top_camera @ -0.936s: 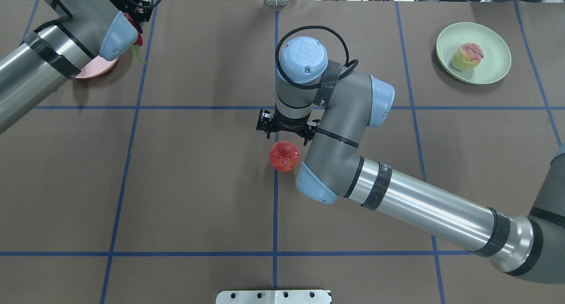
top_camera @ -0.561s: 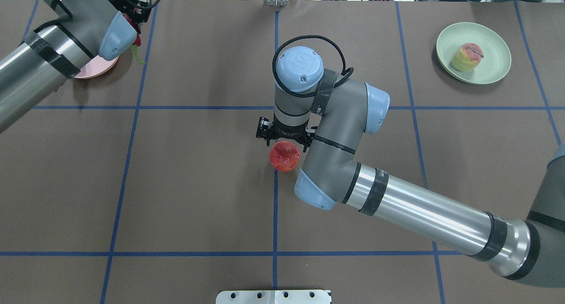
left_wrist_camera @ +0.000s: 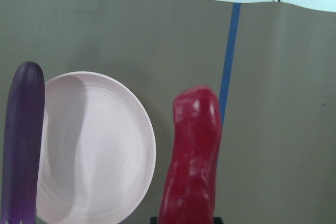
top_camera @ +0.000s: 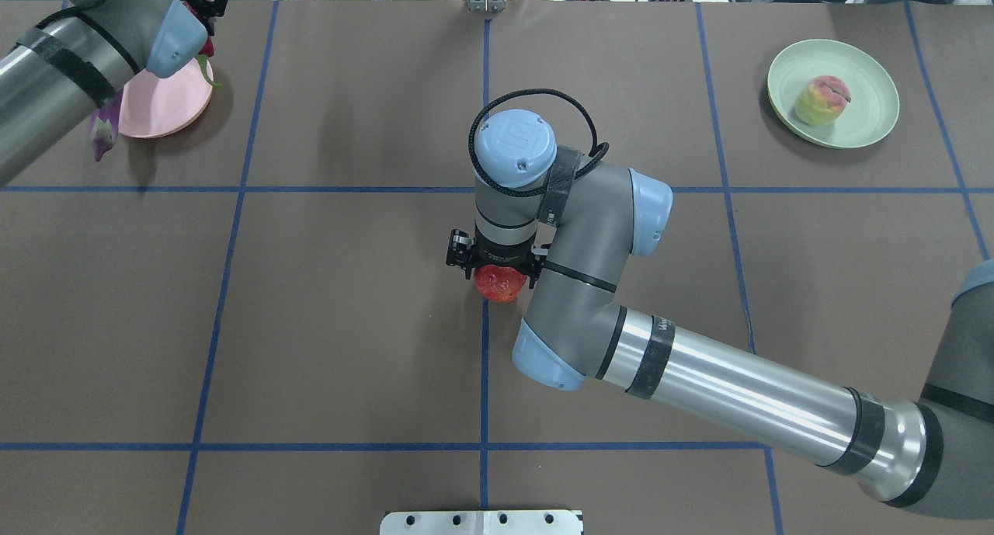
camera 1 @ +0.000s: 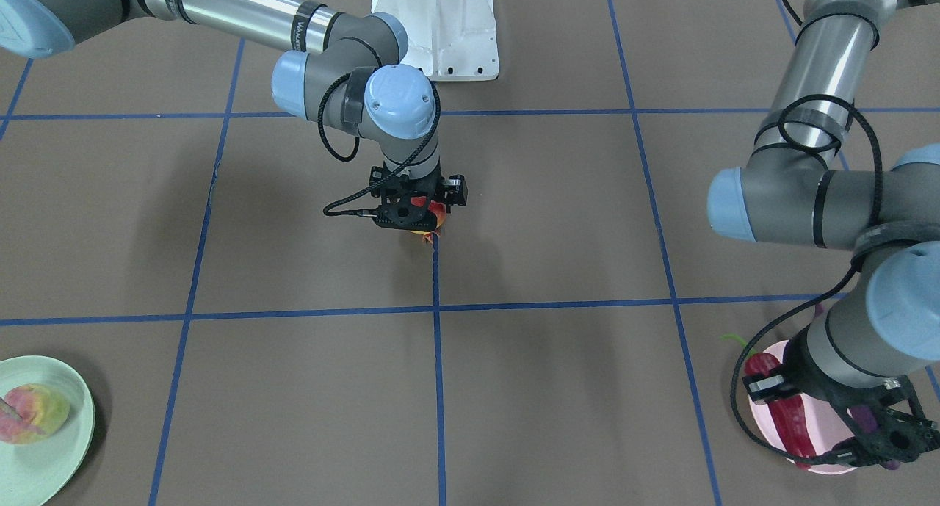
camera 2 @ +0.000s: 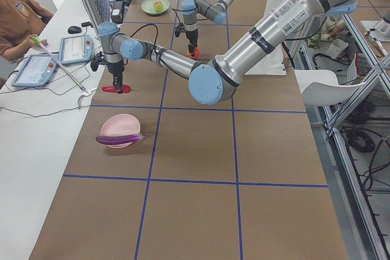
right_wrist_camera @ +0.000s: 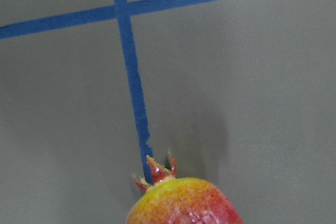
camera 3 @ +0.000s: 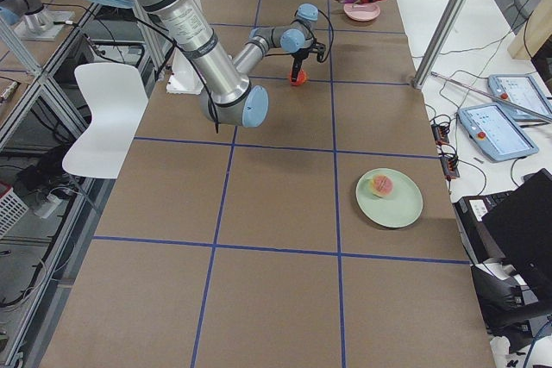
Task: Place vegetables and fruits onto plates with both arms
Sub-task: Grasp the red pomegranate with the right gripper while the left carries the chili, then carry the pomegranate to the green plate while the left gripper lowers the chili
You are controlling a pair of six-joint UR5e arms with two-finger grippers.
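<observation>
Two jobs run at once, one per pincer. Nearest my base, at twelve o'clock in the middle of the table [top_camera: 349,325], my right pincer [top_camera: 497,269] points straight down over the pomegranate [top_camera: 498,286]. The fruit sits on a blue tape line [right_wrist_camera: 131,77]. The fingers stand apart and are not yet clamped on it. I judge this to be the grasp step. The next move calls for a firm, centred squeeze on a round, bumpy body that could roll, then a lift and a carry towards one o'clock.

Farther out, at eleven o'clock, my left pincer [camera 2: 116,84] is clamped on the red chili pepper [left_wrist_camera: 193,150], holding it off the table close by the pink plate [left_wrist_camera: 100,145]. The views disagree on whether the pepper hangs over the plate or just outside its rim. I take this for the placing step: bring the pepper over bare plate, lower it, then let go. The eggplant [camera 2: 119,140] lies across that plate's rim, sticking out past the edge.

Out at one o'clock, the mint-green plate [top_camera: 870,77] carries the peach [top_camera: 820,101].

Counted: two plates, two fruits, two vegetables, two pincers.
</observation>
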